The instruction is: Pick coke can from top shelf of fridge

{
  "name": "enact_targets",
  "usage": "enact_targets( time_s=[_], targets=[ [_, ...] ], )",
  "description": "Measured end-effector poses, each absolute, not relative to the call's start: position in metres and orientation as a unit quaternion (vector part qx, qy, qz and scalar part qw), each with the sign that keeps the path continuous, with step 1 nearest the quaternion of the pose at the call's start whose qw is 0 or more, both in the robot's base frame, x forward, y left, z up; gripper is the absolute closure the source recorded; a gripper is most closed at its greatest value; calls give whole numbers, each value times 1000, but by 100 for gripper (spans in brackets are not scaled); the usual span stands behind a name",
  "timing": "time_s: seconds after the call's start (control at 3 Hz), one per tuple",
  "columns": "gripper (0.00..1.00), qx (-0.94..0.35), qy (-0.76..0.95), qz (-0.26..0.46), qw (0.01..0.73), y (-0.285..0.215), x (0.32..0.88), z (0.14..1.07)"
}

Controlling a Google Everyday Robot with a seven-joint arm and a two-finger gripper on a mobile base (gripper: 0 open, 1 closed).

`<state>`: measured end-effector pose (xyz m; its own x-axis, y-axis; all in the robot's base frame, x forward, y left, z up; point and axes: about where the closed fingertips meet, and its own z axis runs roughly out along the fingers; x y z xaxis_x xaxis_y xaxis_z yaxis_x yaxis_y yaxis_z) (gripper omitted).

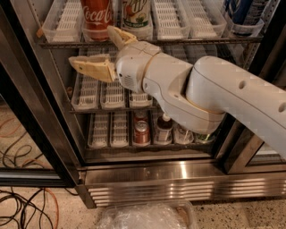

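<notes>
The coke can point(96, 17), red with white script, stands in a lane tray on the top shelf point(196, 40) of the fridge point(178, 172), left of centre. Its top is cut off by the frame. My gripper point(90, 45) is open just below and in front of the can, at the shelf's front edge. One tan finger point(91, 67) points left under the shelf. The other finger point(118, 36) reaches up beside the can's base. It holds nothing.
A white-and-green can point(136, 13) stands right of the coke can, and a blue can point(243, 13) at the far right. Lower racks hold a red can point(142, 132) and a dark bottle point(164, 129). The black door frame point(31, 120) is at left. Cables point(22, 208) and a plastic bag point(145, 217) lie on the floor.
</notes>
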<state>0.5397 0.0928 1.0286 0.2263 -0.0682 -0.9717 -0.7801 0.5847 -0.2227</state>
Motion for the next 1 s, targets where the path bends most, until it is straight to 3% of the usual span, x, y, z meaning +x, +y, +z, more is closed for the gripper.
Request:
enact_targets(
  time_s=[0.67, 1.0],
  targets=[
    [28, -369, 567, 251, 692, 96, 541, 1033],
    [24, -356, 571, 239, 700, 96, 546, 1040]
  ],
)
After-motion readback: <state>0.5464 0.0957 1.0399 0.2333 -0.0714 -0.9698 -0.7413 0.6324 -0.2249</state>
